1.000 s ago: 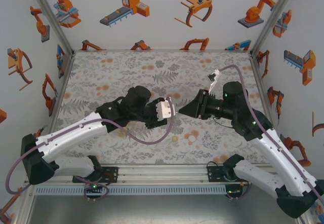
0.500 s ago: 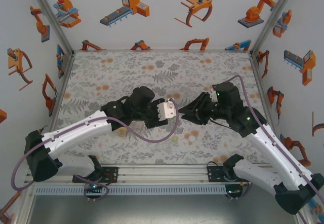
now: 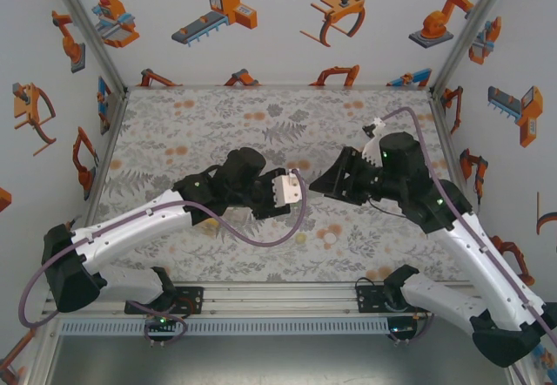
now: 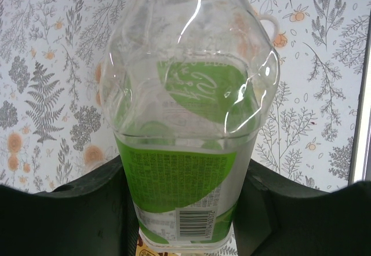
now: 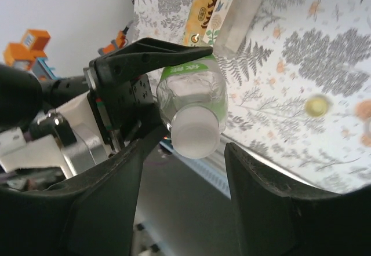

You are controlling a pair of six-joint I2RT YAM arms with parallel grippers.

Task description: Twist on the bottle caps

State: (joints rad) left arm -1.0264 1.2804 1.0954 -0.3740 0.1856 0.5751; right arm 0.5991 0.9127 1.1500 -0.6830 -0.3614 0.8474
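Between left fingers [image 4: 87, 209], clear bottle [image 4: 185, 94], green-white label [image 4: 174, 178], barcode [image 4: 194, 224], print illegible

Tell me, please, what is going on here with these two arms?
The left gripper is clamped on the clear bottle and holds it toward the right arm. A white cap sits on its neck, and the right gripper is open, one finger on each side of the cap. Whether the cap is tight cannot be told. A juice bottle and a pale yellow cap lie on the table.
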